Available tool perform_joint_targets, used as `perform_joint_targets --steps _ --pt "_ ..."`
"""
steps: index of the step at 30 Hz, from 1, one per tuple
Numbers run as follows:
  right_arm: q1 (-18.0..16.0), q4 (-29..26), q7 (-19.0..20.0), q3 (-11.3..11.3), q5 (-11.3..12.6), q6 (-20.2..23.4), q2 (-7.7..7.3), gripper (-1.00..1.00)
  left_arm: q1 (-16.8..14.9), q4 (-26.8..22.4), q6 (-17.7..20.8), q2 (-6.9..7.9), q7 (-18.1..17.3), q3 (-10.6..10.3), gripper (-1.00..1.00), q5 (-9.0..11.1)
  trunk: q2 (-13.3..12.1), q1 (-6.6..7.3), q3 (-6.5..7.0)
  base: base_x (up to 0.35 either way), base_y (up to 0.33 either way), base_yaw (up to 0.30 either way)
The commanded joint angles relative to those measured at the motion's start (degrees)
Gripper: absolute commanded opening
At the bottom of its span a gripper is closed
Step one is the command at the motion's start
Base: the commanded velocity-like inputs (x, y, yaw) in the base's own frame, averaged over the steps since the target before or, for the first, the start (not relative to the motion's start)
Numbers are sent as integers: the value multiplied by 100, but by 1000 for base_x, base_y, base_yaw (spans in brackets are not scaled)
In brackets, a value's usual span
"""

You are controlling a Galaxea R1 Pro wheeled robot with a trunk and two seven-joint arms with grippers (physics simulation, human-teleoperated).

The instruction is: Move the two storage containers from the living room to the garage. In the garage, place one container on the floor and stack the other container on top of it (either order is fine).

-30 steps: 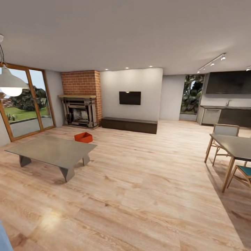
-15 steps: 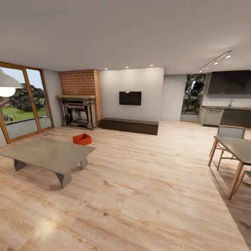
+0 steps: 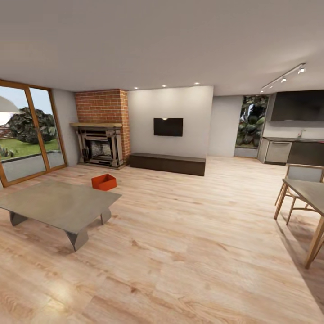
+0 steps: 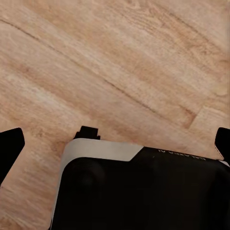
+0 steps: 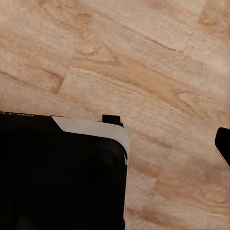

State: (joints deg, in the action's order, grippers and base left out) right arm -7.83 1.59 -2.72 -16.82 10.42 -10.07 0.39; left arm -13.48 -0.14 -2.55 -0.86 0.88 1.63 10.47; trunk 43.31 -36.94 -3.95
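Camera has moved forward since a second ago: coffee table [image 3: 58, 204] and glass doors [image 3: 27, 130] slid toward the left edge, things themselves static. One storage container [image 3: 104, 182] sits on the living room plank floor [image 3: 189, 243] beyond the table, before the fireplace [image 3: 100, 145]. Left gripper [image 4: 115, 143] fingers spread wide, holding nothing over planks; right gripper state can't be told, one fingertip [image 5: 223, 143] visible.

No legible txt anywhere; faint lettering on the black robot base [image 4: 143, 191] is too blurred to read.
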Motion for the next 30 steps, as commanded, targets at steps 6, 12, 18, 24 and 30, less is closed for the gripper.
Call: perform_joint_targets --steps 6,12,18,24,30 --pt "-8 18 -9 -57 57 -44 -19 100 -5 5 -30 -2 11 13 100 32 6 -4 -9 322 0 0" --pt "-8 18 -8 -75 48 -48 10 100 -5 5 -1 -2 9 13 100 24 6 -4 -9 323 0 0" --pt "-8 17 -8 -76 48 -48 14 100 -5 5 0 -2 8 13 100 17 6 -4 -9 323 0 0" --pt "-8 17 -8 -76 48 -48 14 100 -5 5 0 -2 10 13 100 21 6 -4 -9 323 0 0" --pt "-8 18 -9 -76 48 -48 14 100 -5 5 0 -3 9 13 100 17 6 -4 -9 323 0 0"
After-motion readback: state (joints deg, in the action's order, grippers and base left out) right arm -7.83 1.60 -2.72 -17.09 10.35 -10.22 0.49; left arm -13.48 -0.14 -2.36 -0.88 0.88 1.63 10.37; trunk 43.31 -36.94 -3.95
